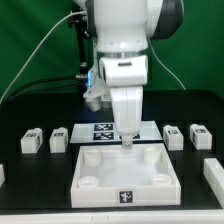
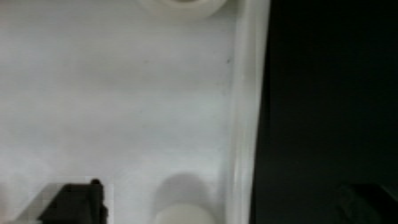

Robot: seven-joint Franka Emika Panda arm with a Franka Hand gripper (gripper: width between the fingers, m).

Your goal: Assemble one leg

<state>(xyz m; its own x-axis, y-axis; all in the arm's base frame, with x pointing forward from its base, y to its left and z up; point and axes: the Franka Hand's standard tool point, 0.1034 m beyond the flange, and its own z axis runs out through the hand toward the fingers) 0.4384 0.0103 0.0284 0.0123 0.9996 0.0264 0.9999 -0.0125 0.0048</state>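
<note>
1. Black tabletop [image 1: 30, 200] runs back to a green backdrop. The white arm [image 1: 122, 40] stands at centre and reaches straight down.
2. A white square panel [image 1: 125, 172] with round corner sockets lies flat on the near side of the table. The marker board [image 1: 100, 128] lies just behind it.
3. The gripper [image 1: 127, 137] sits low over the panel's far edge, between the two far sockets.
4. The gripper is open and empty. The wrist view shows one dark fingertip [image 2: 71, 205] over the panel, with a socket beside it.
5. One leg [image 1: 30, 142] and a second leg [image 1: 60, 138] rest on the table at the exterior view's left of the panel. A third leg [image 1: 173, 136] and a fourth leg [image 1: 198, 137] rest at its right. All four lie apart from the gripper.
6. The wrist view shows two sockets [image 2: 192, 5] near the panel's edge, with black table alongside.
</note>
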